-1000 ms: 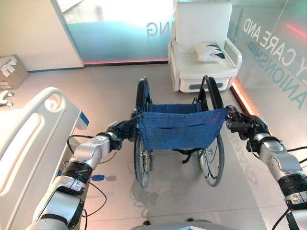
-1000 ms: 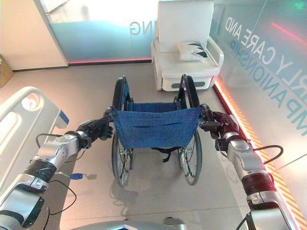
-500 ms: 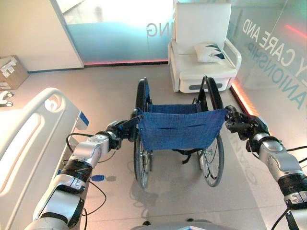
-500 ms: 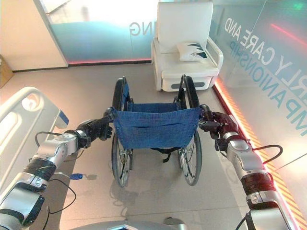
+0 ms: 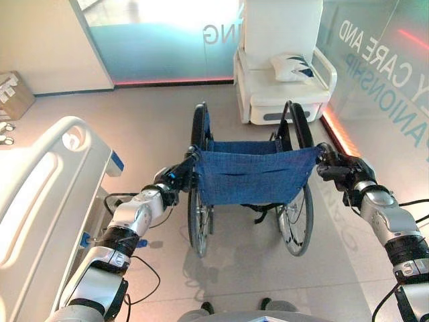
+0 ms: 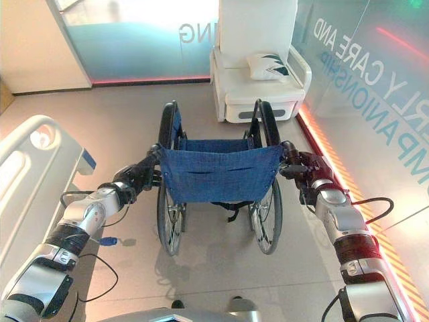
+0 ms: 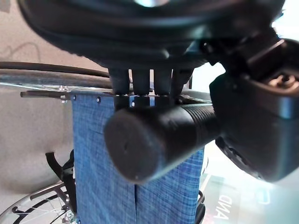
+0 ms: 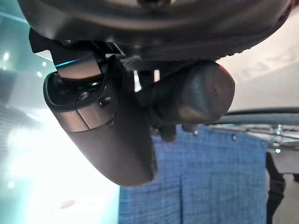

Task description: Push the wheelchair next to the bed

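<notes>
Left eye view takes in a pale grey smooth floor (image 5: pixel 154 134) that runs back to a frosted glass wall (image 5: pixel 167 40) with a red light strip along its foot; a second glass panel with large lettering (image 5: pixel 395 74) closes the room on the robot's right. One white bed (image 5: pixel 47 194) stands along the robot's left, its moulded end rail nearest the wheelchair. One white armchair (image 5: pixel 281 74) sits against the far glass, with one patterned cushion (image 5: pixel 289 67) on its seat. One wheelchair (image 5: pixel 251 178), with a blue fabric back and two large spoked wheels, stands in the middle of the floor, directly ahead of the robot, its back turned to it, near the bed's end rail but apart from it, and short of the armchair. One cardboard box (image 5: pixel 12 94) rests on the floor at far left by the cream wall.

Both hands are on the wheelchair. The left hand (image 5: pixel 175 178) is wrapped around the left push handle (image 7: pixel 159 140), fingers curled over the black grip. The right hand (image 6: pixel 305 168) is clamped around the right push handle (image 8: pixel 191 100) the same way.
</notes>
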